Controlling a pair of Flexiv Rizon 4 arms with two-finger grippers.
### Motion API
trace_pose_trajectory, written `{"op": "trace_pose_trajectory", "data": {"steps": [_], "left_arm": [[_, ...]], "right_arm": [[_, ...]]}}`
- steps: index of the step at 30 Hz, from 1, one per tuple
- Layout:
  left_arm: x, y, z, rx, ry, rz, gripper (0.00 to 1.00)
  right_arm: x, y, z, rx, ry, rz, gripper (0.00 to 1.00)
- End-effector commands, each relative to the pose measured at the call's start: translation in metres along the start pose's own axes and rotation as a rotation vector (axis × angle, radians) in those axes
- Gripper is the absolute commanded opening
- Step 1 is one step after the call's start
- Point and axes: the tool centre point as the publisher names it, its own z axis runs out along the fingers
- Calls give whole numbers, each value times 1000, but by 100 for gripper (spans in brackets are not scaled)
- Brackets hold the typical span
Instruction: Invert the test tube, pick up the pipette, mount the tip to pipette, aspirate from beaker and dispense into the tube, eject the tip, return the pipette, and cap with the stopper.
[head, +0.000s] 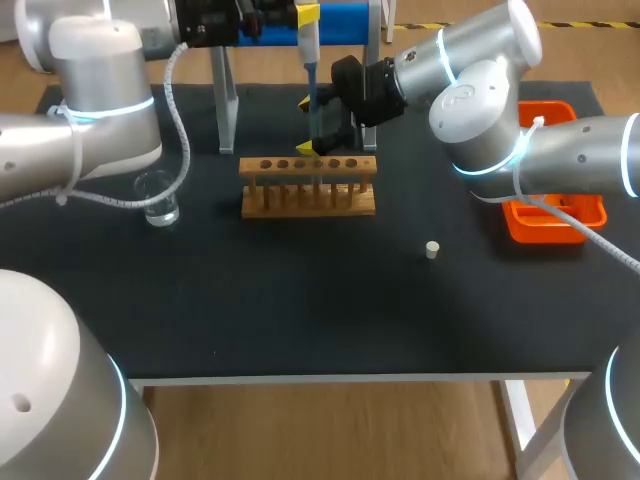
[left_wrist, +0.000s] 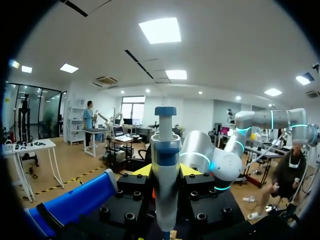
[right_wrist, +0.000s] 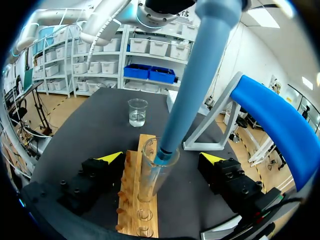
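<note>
My left gripper (head: 305, 18) (left_wrist: 166, 172) is high over the back of the table, shut on the blue-and-grey pipette (head: 312, 75) (left_wrist: 165, 180), which hangs straight down. The pipette's tip (right_wrist: 165, 152) is inside the mouth of a clear test tube (right_wrist: 149, 177) that stands upright in the wooden rack (head: 308, 190) (right_wrist: 135, 200). My right gripper (head: 306, 125) (right_wrist: 161, 159) is open, one finger on each side of the tube and well apart from it. The beaker (head: 158, 198) (right_wrist: 137, 111) with clear liquid is left of the rack. A small white stopper (head: 432, 250) lies on the mat to the right.
An orange tray (head: 545, 225) sits at the table's right edge under my right arm. The blue pipette stand (head: 340, 20) (right_wrist: 280, 120) with its grey legs (head: 226, 110) rises behind the rack. The black mat in front of the rack is bare.
</note>
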Motion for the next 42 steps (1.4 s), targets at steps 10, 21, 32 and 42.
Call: {"op": "trace_pose_trajectory", "data": {"steps": [10,21,32,42], "left_arm": [[-1,7,-1,4,0,-5,0],[-3,11,-1,11,3,-3,0],[5,8,3,-7,9,23,0],[14,8,8,-14,8,22,0]], "right_arm": [[-1,0,-1,3,4,0,100],[-1,0,-1,3,4,0,100],[-1,0,-1,3,4,0,100],[-1,0,-1,3,4,0,100]]}}
